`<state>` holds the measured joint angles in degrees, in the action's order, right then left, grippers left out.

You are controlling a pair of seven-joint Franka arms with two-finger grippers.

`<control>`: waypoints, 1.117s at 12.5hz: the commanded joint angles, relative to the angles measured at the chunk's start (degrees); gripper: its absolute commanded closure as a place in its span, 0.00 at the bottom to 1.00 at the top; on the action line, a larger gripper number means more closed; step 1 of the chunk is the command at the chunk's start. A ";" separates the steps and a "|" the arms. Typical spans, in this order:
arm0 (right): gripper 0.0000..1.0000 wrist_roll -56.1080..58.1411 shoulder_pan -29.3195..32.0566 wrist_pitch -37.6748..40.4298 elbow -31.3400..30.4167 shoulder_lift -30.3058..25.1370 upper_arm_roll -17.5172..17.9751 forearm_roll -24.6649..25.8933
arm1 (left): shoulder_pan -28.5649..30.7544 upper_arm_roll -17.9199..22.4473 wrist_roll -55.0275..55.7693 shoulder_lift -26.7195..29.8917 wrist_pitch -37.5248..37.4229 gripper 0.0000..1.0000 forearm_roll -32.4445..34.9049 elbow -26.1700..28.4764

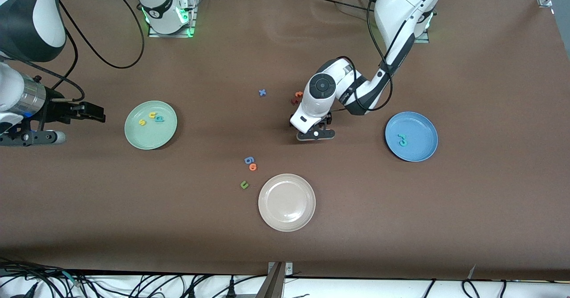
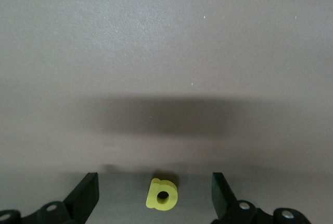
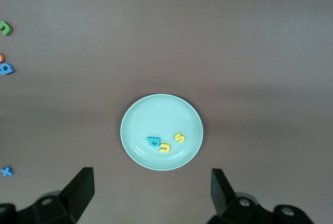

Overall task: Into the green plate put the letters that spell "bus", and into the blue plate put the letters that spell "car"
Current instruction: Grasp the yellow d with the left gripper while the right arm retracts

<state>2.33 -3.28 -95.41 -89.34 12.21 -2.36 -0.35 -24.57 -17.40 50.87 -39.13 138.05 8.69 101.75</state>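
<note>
Brown worktop [image 1: 401, 226], matte, with cables along the edges. Three plates are laid out: the green plate [image 1: 133, 137] toward the right arm's end, the blue plate [image 1: 423, 149] toward the left arm's end, and a cream plate [image 1: 287, 202] between them, nearer the front camera.

"bus" is judged done: teal b [image 1: 159, 119], yellow u [image 1: 152, 115] and yellow s [image 1: 142, 122] are seen lying in the green plate. In the blue plate two teal letters are seen, r [image 1: 402, 136] and c [image 1: 403, 143]. Only the a is wanted there.

The yellow a [image 2: 162, 195] is seen lying flat on the worktop between the fingers of the left hand [image 2: 156, 195], roughly centred in the gap. The fingers are held apart, neither touching the letter. The left hand [image 1: 316, 134] is low over the worktop's middle, near two orange-red letters [image 1: 297, 97]. The coming move is judged a straight closing across the letter; its longer side cannot be told with confidence.

The right hand [image 1: 95, 112] is held waiting beside the green plate, fingers apart, nothing between them.

Strays noted: blue x [image 1: 262, 92], blue g [image 1: 249, 160], orange o [image 1: 253, 167], green u [image 1: 244, 184].

No brand or label can be read; the only writing is the letters themselves.
</note>
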 commanded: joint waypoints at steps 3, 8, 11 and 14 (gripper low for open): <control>0.00 -1.02 1.43 -1.70 -2.60 -1.67 1.92 2.64 | -1.53 0.61 1.42 -0.69 -1.38 0.22 1.33 -1.20; 0.01 -1.02 1.17 -2.15 -0.76 -0.70 1.92 2.28 | -1.80 0.61 2.30 -1.39 -1.38 0.33 1.42 -1.11; 0.01 -5.03 0.73 -1.53 0.92 -0.25 2.01 2.46 | -1.80 0.61 2.30 -1.39 -1.47 0.48 1.33 -1.11; 0.00 -7.08 -0.05 0.83 1.27 -0.69 2.27 2.28 | -1.80 0.61 2.30 -1.39 -1.73 0.56 1.33 -1.11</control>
<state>-2.95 -3.11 -96.94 -89.49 11.34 -0.78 1.26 -25.61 -17.36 51.77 -40.24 137.41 8.69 101.74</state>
